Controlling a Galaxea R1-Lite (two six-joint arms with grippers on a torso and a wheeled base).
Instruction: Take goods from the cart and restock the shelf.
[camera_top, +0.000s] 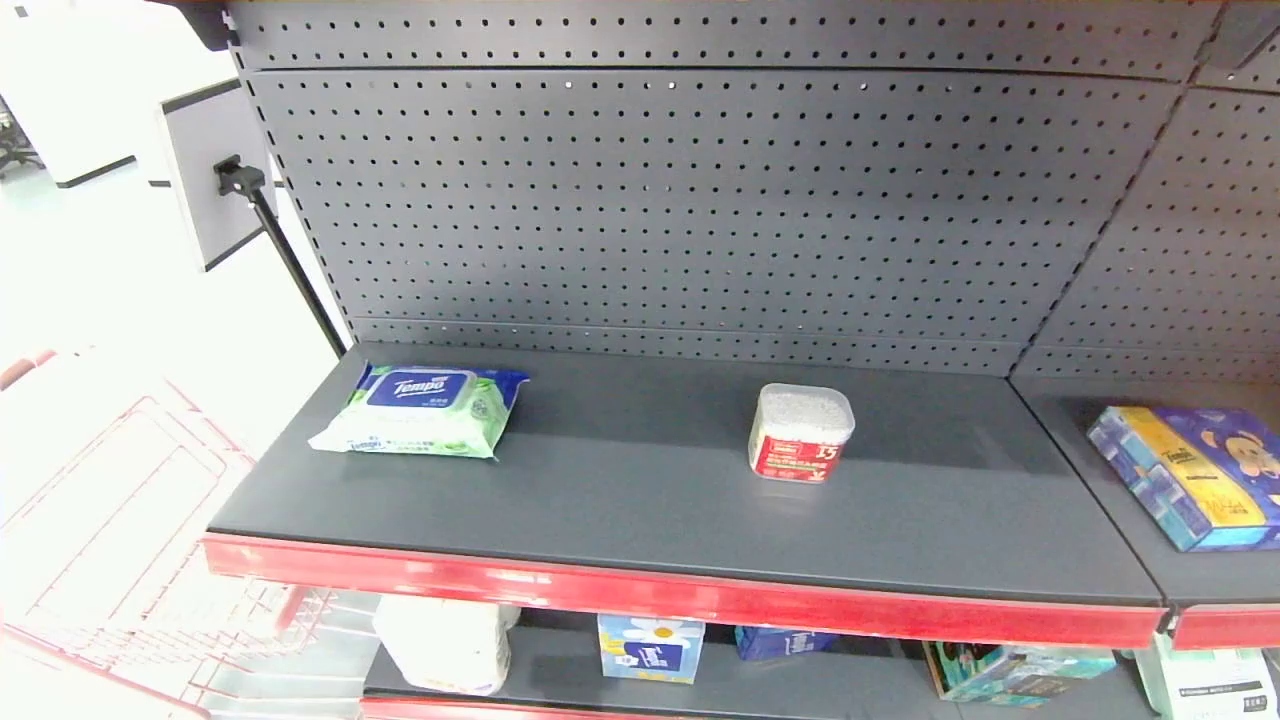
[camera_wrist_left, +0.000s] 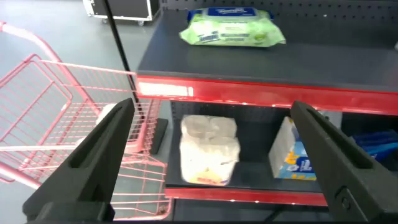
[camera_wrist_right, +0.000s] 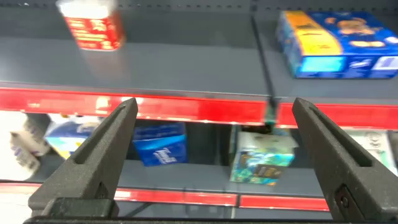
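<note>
Matte black fingers of the left gripper (camera_wrist_left: 211, 106) are seen nearest, wedge-shaped and spread wide apart with nothing held between them. The gripper is held level in front of the red front strip (camera_wrist_left: 267, 93) of the shelf, near the cart (camera_wrist_left: 56, 118). The right gripper (camera_wrist_right: 214, 102) is likewise spread wide and empty, and is held level before the same red edge further to the right. The cart, a basket of thin pink-red wire mesh, is stood to the left of the shelf (camera_top: 640, 490). The shelf is a flat, dark grey metal board backed by a perforated grey panel (camera_top: 640, 200). A soft green-and-white pack of wipes (camera_top: 425, 410) with a blue lid flap is laid flat at its left rear. A small rounded tub (camera_top: 801, 432), translucent white with a red label band, is stood upright near the middle, well apart from the pack. On the neighbouring board to the right, a glossy blue and yellow box (camera_top: 1190, 475) is laid flat. Below, a white wrapped bundle (camera_top: 445, 640), a blue-and-white carton (camera_top: 650, 645), a blue pack (camera_top: 785, 640) and a teal carton (camera_top: 1010, 670) are ranged along the lower shelf (camera_top: 800, 690).
</note>
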